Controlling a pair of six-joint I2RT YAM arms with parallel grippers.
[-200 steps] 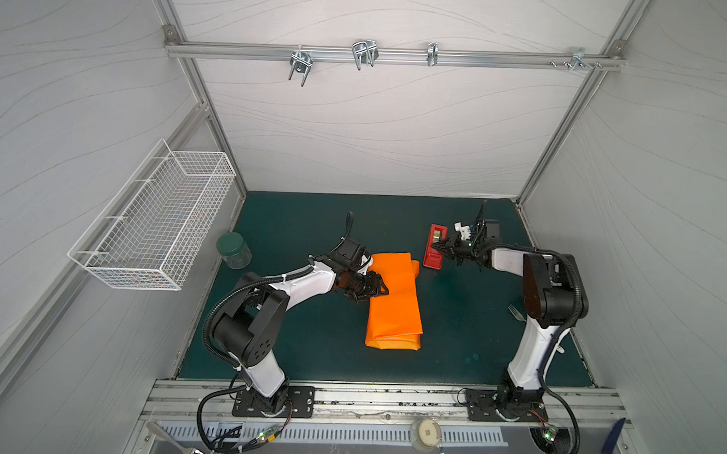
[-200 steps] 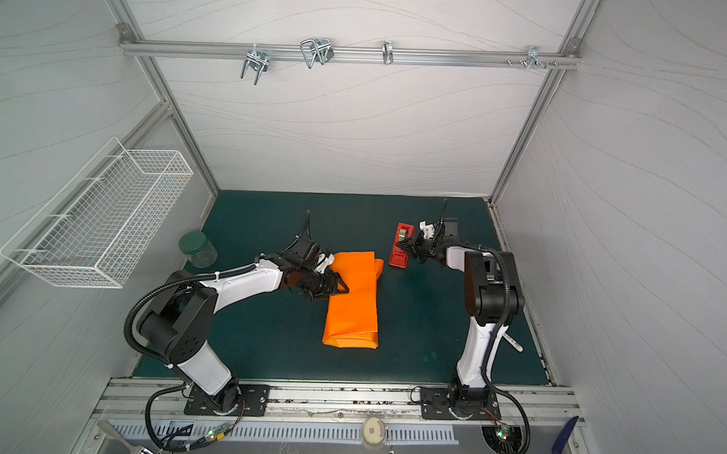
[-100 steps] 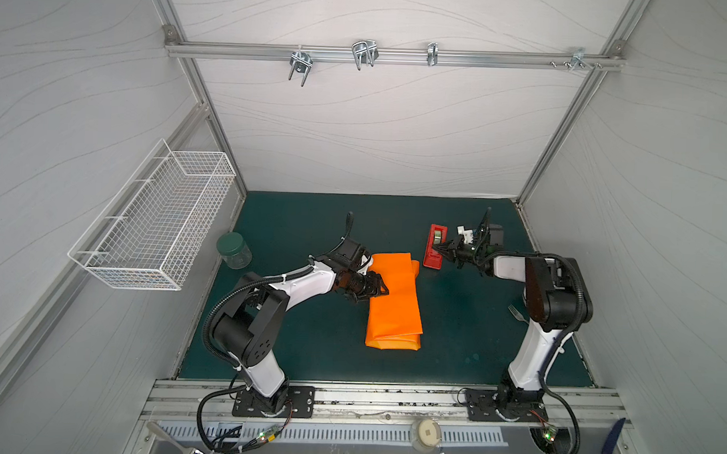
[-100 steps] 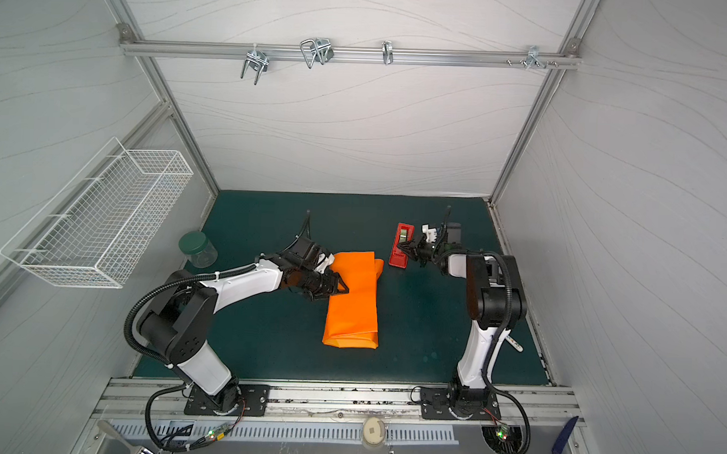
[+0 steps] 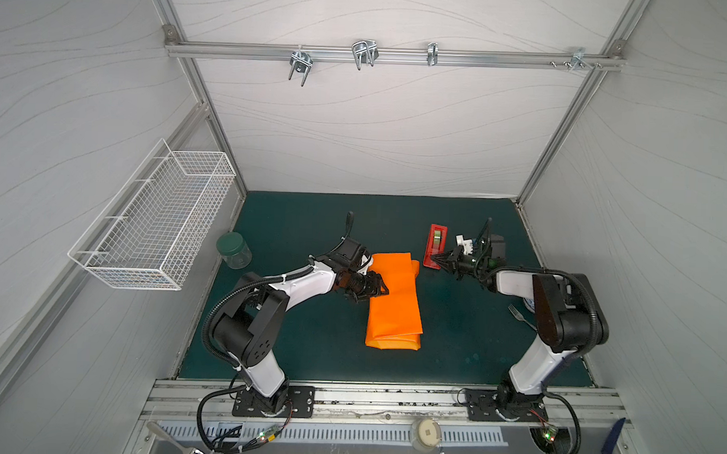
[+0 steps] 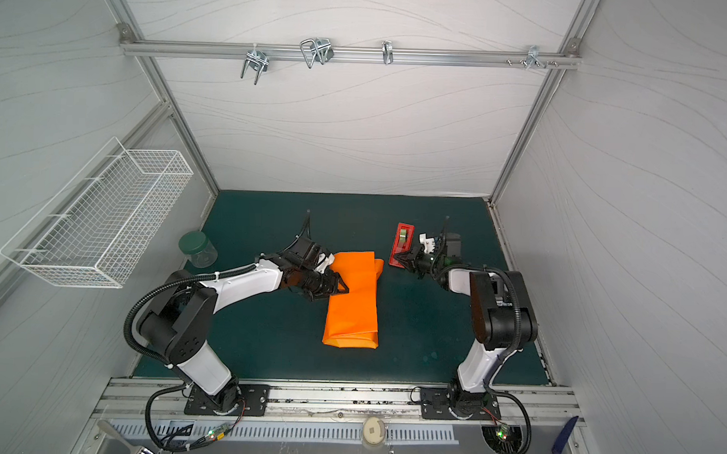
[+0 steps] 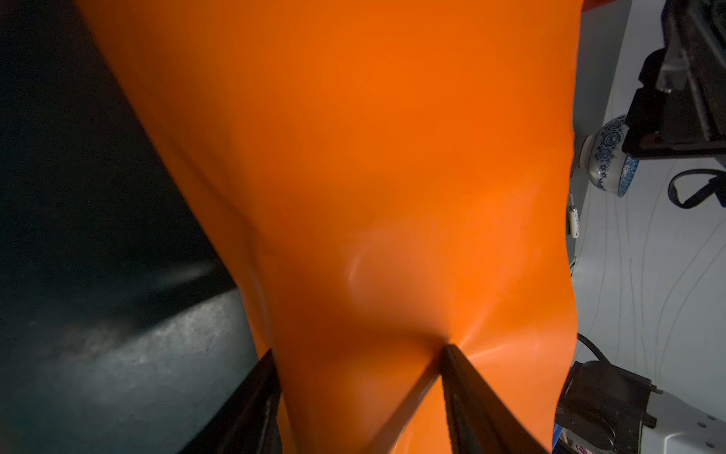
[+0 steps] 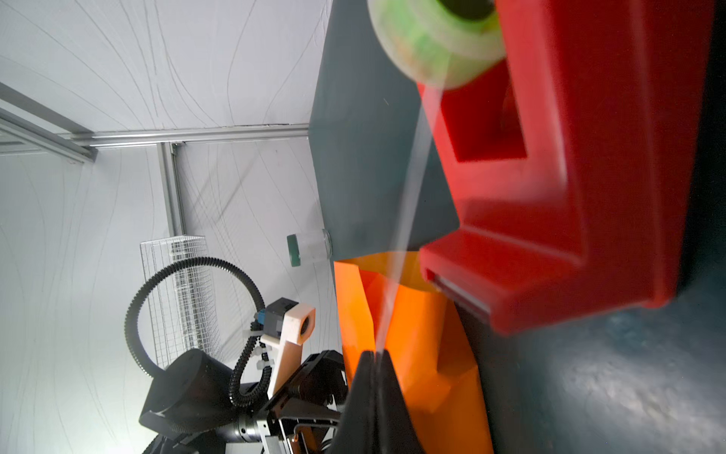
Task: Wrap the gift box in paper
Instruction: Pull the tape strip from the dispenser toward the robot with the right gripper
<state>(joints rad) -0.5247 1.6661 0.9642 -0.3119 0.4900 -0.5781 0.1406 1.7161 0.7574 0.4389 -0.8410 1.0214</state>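
The orange paper [image 5: 394, 304] [image 6: 353, 302] lies folded into a long bundle in the middle of the green mat. The gift box is hidden. My left gripper [image 5: 378, 289] [image 6: 339, 288] is at the bundle's left side. In the left wrist view its fingers clamp a fold of paper [image 7: 373, 177] between them, left gripper [image 7: 359, 351]. My right gripper [image 5: 435, 259] [image 8: 375, 353] is shut on a clear tape strip [image 8: 408, 196]. The strip runs from the green roll [image 8: 436, 39] in the red tape dispenser [image 5: 435, 245] [image 6: 403, 244].
A jar with a green lid [image 5: 233, 250] stands at the mat's left edge, below a white wire basket [image 5: 154, 220] on the left wall. A fork [image 5: 521, 316] and a blue-patterned bowl [image 7: 607, 157] lie by the right arm's base.
The right arm has shifted a little beside the dispenser. The left arm and the paper bundle have not moved.
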